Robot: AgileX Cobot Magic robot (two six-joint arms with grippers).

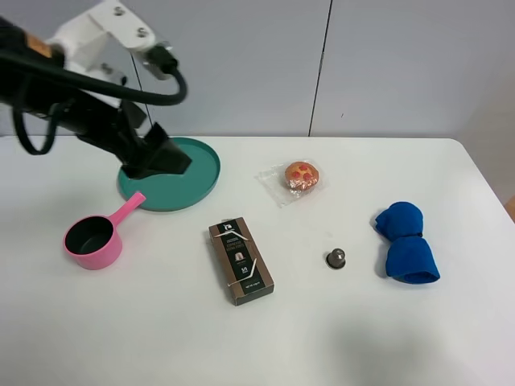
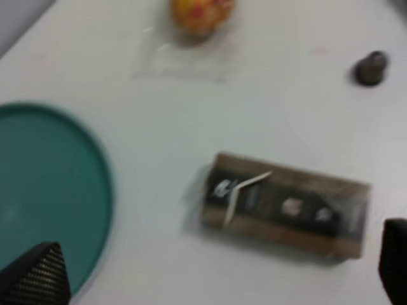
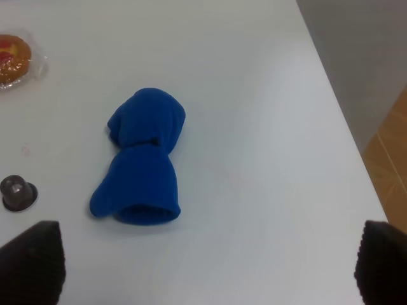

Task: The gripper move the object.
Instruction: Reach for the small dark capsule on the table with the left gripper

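The object, a tiny dark grey capsule (image 1: 335,258), stands on the white table right of centre. It also shows in the left wrist view (image 2: 371,67) and the right wrist view (image 3: 16,192). My left gripper (image 1: 158,157) hangs above the teal plate (image 1: 197,181), far left of the capsule. Its fingertips (image 2: 35,273) are wide apart with nothing between them. My right gripper (image 3: 206,264) is out of the exterior view. In its wrist view it is open and empty, above the table near the blue cloth (image 3: 141,162), with the capsule off to one side.
A brown capsule box (image 1: 241,261) lies left of the capsule. A wrapped bun (image 1: 302,177) lies behind it, and a blue cloth (image 1: 406,243) to its right. A pink cup (image 1: 95,239) sits at the left. The table's right edge (image 1: 491,193) is near the cloth.
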